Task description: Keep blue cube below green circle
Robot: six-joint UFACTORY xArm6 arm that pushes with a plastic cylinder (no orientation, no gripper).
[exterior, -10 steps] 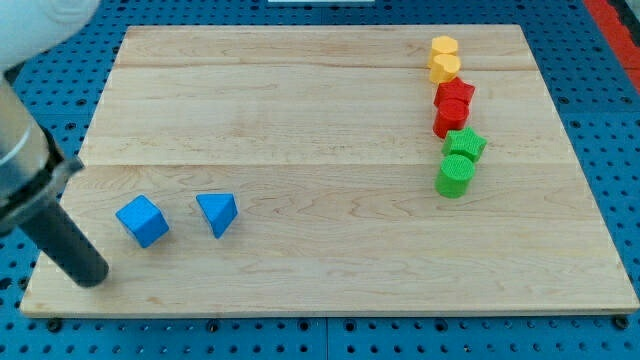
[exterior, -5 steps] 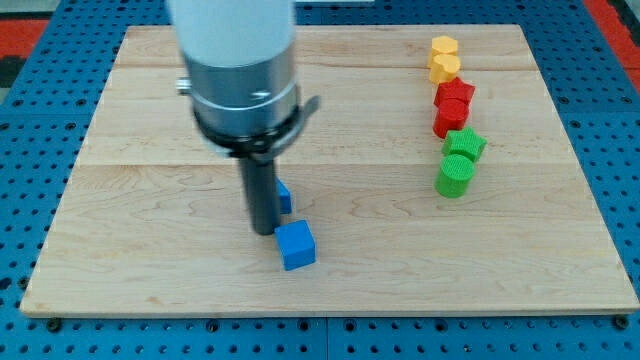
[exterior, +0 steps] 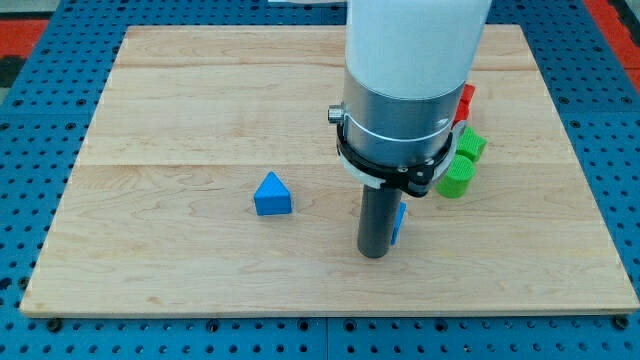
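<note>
My tip [exterior: 374, 252] rests on the board right of centre, near the view's bottom. The blue cube [exterior: 399, 222] sits just right of the rod and touches it; only a thin sliver of it shows. The green circle [exterior: 457, 174] stands up and to the right of the cube, partly covered by the arm's body. The cube lies lower in the view than the green circle and to its left.
A blue triangle block [exterior: 272, 194] lies left of the tip. A green star [exterior: 470, 144] sits just above the green circle, and a red block [exterior: 466, 98] shows above that. The arm's body hides the other blocks at the view's upper right.
The tip has swept right across the board, pushing the blue cube from the lower middle toward the green circle. The blue triangle stays behind and now shows in full.
</note>
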